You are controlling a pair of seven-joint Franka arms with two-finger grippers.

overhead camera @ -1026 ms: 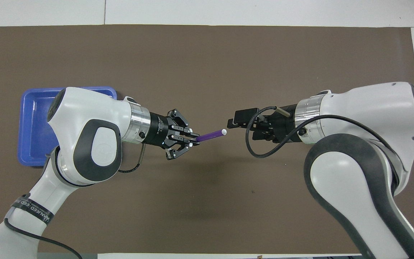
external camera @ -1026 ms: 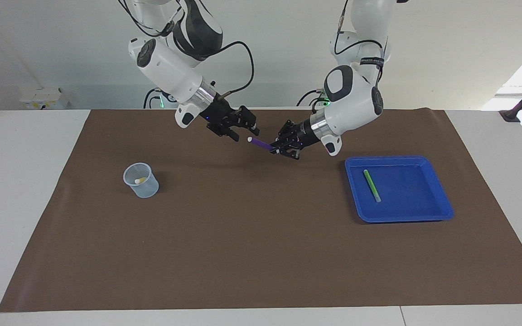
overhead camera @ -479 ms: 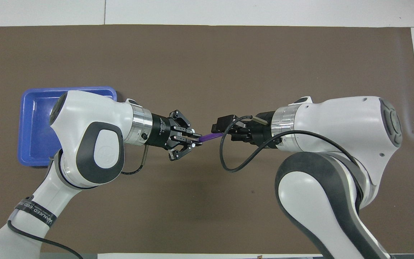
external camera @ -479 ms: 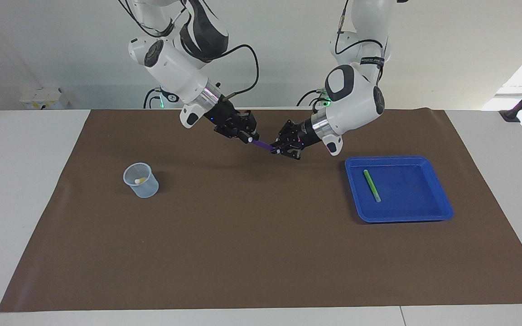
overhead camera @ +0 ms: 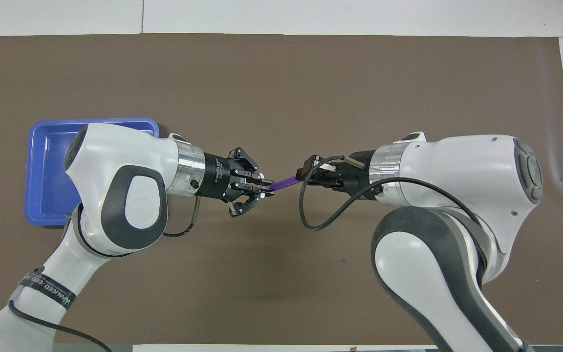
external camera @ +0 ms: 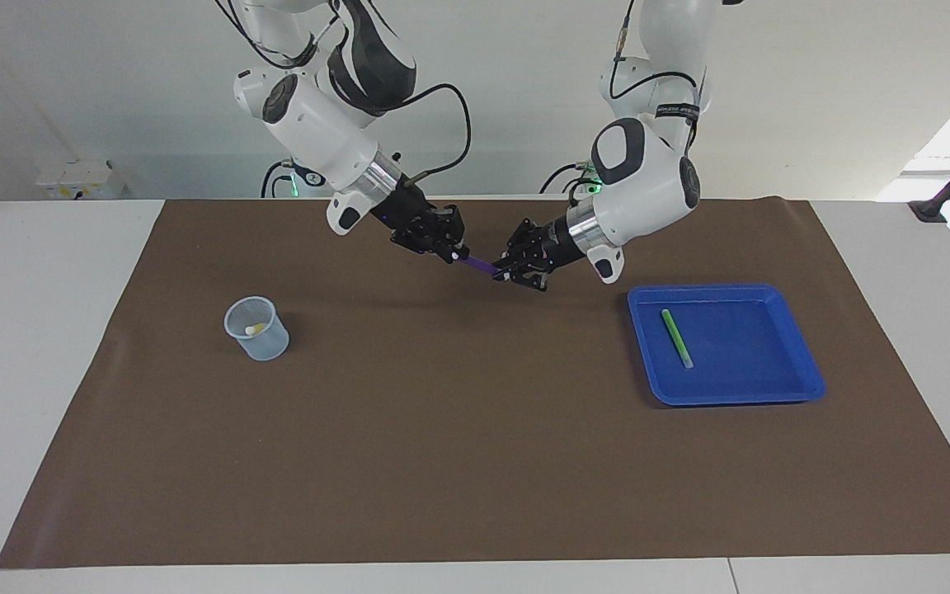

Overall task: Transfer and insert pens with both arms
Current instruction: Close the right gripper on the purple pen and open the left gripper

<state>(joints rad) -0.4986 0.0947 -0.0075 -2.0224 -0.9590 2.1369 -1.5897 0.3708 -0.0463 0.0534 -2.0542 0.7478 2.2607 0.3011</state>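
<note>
A purple pen (external camera: 477, 264) (overhead camera: 285, 182) hangs in the air over the mat's middle, held by my left gripper. My left gripper (external camera: 501, 274) (overhead camera: 268, 188) is shut on one end of it. My right gripper (external camera: 457, 252) (overhead camera: 303, 176) is closing its fingers around the other end, and the pale tip is hidden between them. A green pen (external camera: 676, 337) lies in the blue tray (external camera: 772, 388). A yellow pen (external camera: 254, 329) stands in the clear cup (external camera: 265, 345).
The blue tray (overhead camera: 42, 176) sits toward the left arm's end of the brown mat (external camera: 475, 462), the cup toward the right arm's end. In the overhead view the left arm covers part of the tray and the right arm hides the cup.
My right gripper has moved in onto the purple pen's pale end and is closing its fingers on it. The left gripper has kept its grip and barely moved.
</note>
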